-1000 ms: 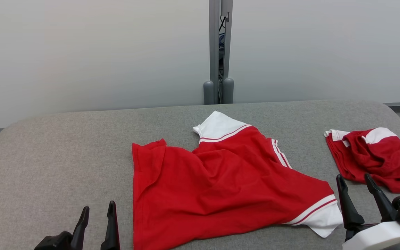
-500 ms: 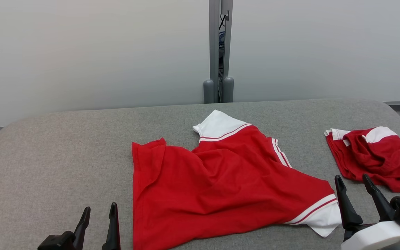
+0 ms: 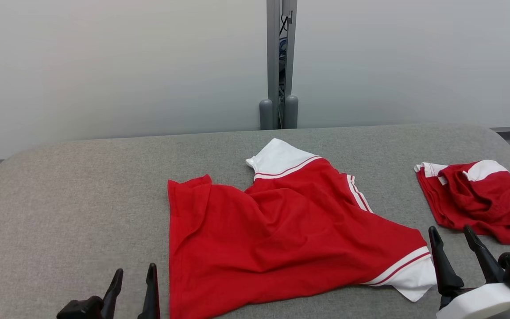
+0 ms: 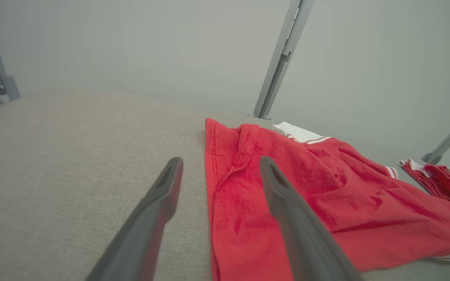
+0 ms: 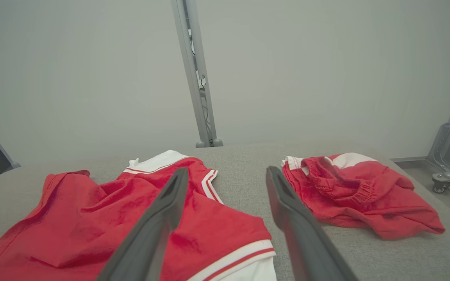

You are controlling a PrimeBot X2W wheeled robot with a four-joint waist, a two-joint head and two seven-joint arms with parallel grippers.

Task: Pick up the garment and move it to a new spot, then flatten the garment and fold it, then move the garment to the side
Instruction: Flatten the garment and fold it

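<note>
**A:** Reading from the left, where does everything sit?

**B:** The left end effector [image 3: 134, 277] is low over bare bench [image 3: 60, 199], fingers spread wide and empty, just beside the left edge [image 3: 169, 248] of the red shirt [image 3: 281, 239]. The shirt lies rumpled mid-bench, with one white sleeve [image 3: 277, 159] toward the wall and the other [image 3: 414, 279] at its near right corner. The right end effector [image 3: 450, 235], also wide and empty, is just right of that near sleeve, between the shirt and the crumpled red shorts [image 3: 476, 199].

**A:** So the step in hand is flattening?

**B:** I'd judge so. Pinch the left edge and the near sleeve, then draw them apart low and evenly so the slanting ridges across the middle run out. Lifting high would likely let the folds drop back.

**A:** How much room is there?

**B:** There is plenty of open bench on the left. The right is tighter, because the shorts lie near and the bench's rounded edge comes just past them. I cannot tell how close the near hem is to the front edge
</note>
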